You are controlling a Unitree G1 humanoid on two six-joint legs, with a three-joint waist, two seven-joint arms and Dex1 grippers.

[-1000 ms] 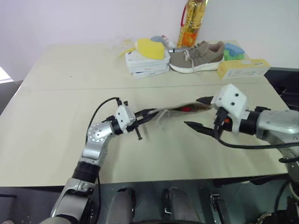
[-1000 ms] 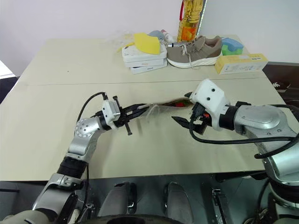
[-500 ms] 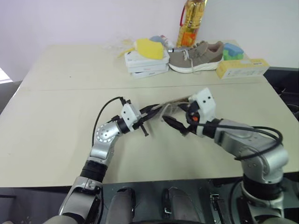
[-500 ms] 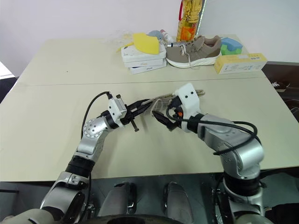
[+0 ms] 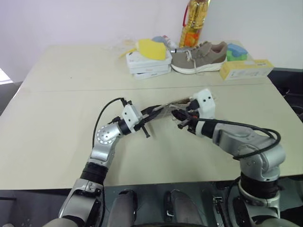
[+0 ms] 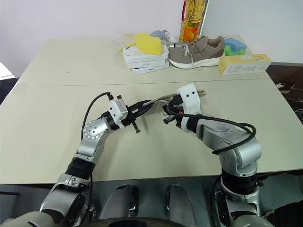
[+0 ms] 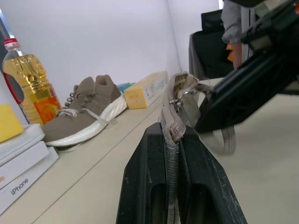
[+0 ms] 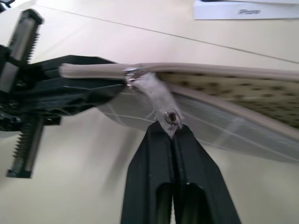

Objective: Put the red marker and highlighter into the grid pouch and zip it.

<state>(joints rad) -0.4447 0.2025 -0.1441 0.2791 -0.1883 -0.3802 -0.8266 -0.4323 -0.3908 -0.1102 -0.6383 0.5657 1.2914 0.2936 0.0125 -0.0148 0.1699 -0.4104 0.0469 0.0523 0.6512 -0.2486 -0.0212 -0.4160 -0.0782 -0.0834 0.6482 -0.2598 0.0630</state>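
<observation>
1. In the left eye view you see the grid pouch (image 5: pixel 176 105) held up off the surface (image 5: pixel 57 118) between your two arms, near the middle of the table. Your left gripper (image 5: pixel 156 112) is clamped on the pouch's left end. Your right gripper (image 5: pixel 180 119) has its fingers pressed together at the pouch's upper edge, just beside the left one.
2. At the back of the surface you see stacked white boxes (image 5: pixel 149 64) with a yellow sponge (image 5: pixel 152 48) on top, a grey shoe (image 5: pixel 199 56), a bottle of oil (image 5: pixel 193 21), a long yellow box (image 5: pixel 246 69) and a green and blue item (image 5: pixel 236 51) behind it.
3. The right eye view gives you the same scene: the pouch (image 6: pixel 163 100) hangs between the two grippers, clear of the surface.
4. In the left wrist view your left gripper's fingers (image 7: pixel 145 186) are closed flat on the fabric edge of the pouch (image 7: pixel 174 126), which stands upright between them. The metal zipper pull (image 7: pixel 189 95) sits just past the fingertips, and the right gripper's dark fingers (image 7: pixel 243 91) reach in to it.
5. In the right wrist view your right gripper (image 8: pixel 172 135) is pinched shut on the tip of the zipper pull (image 8: pixel 159 100), at the slider close to the left gripper (image 8: pixel 70 91). Beyond the slider the pouch's mouth (image 8: pixel 233 88) gapes open, showing its dotted lining.
6. You cannot tell from these views where the red marker and the highlighter lie.
</observation>
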